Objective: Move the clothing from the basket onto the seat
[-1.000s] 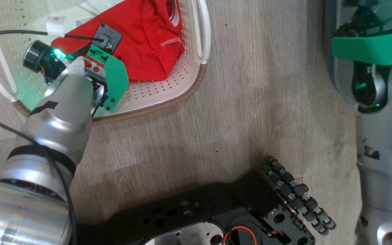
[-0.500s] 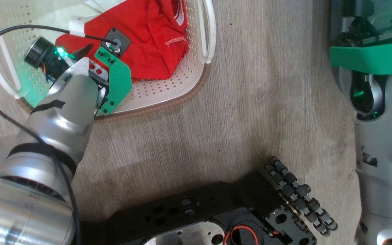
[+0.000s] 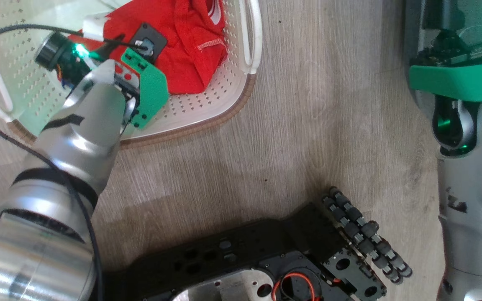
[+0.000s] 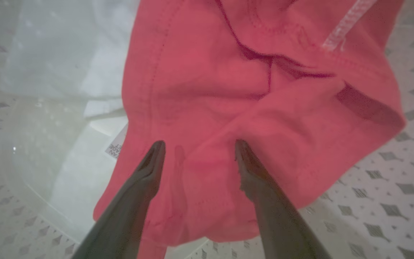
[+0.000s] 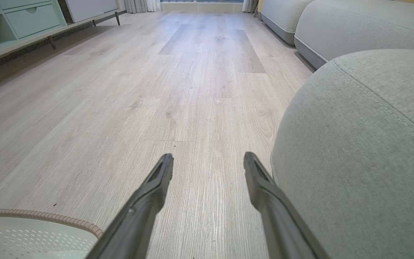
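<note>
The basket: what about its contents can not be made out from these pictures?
- Head view: the left forearm covers part of the red garment; the top edge cuts off the basket.
- Left wrist view: the label is too blurred to read.
- Left wrist view: whether the open left gripper touches the fabric is unclear.

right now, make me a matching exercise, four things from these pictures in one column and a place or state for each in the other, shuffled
Things
1. red garment
2. left gripper
3. right gripper
4. seat

Places or states
a. open, over bare wooden floor, with the seat beside it
b. lying crumpled in the basket
c. open, pointed at red fabric inside the basket
d. grey-green, rounded edge, standing on the floor

Pairs: 1-b, 2-c, 3-a, 4-d
</note>
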Robot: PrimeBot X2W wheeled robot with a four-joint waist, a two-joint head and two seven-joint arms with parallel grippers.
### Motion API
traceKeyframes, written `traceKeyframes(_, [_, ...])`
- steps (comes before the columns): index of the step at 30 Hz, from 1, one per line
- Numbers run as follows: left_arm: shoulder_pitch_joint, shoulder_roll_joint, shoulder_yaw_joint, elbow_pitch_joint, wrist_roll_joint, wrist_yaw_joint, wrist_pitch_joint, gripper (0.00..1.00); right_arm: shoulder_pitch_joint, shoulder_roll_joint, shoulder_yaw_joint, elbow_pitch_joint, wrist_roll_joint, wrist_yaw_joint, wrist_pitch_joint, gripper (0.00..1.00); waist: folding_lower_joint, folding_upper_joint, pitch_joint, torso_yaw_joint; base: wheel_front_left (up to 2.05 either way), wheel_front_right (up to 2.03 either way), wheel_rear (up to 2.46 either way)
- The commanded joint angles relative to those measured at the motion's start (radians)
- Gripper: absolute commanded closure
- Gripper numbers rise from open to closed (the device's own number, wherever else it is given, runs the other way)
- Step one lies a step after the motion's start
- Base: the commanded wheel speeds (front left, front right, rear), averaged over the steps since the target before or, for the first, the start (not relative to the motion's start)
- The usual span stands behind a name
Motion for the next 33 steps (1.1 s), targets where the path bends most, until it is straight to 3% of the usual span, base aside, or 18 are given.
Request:
traceKeyframes(1, [-0.003, 0.004, 0.004, -0.009, -0.009, 0.0, -0.024, 0.0, 0.056, 0.013, 0.009, -0.038, 0.01, 0.0, -0.006, 0.0, 0.0, 0.0, 0.004, -0.003, 0.0, 0.0, 0.0])
traceKeyframes(14, [-0.021, 0.003, -0.047, -0.007, -0.001, -0.034, -0.011, 0.0, 0.068, 0.013, 0.004, -0.056, 0.031, 0.0, -0.006, 0.0, 0.0, 0.0, 0.009, -0.021, 0.0, 0.0, 0.0])
traceKeyframes(15, [-0.021, 0.003, -0.051, -0.007, 0.0, -0.035, -0.004, 0.44, 0.069, 0.013, 0.003, -0.056, 0.032, 0.0, -0.006, 0.0, 0.0, 0.0, 0.009, -0.021, 0.0, 0.0, 0.0])
traceKeyframes(17, [-0.02, 0.006, -0.056, -0.007, 0.0, -0.036, 0.001, 1.0, 0.07, 0.013, 0.002, -0.056, 0.034, 0.0, -0.006, 0.0, 0.0, 0.0, 0.009, -0.022, 0.0, 0.0, 0.0])
traceKeyframes(33, [-0.028, 0.029, -0.008, -0.006, -0.092, -0.05, -0.138, 1.0, -0.049, 0.013, 0.013, -0.028, 0.025, 0.0, -0.006, 0.0, 0.0, 0.0, -0.057, -0.018, 0.0, 0.0, 0.0])
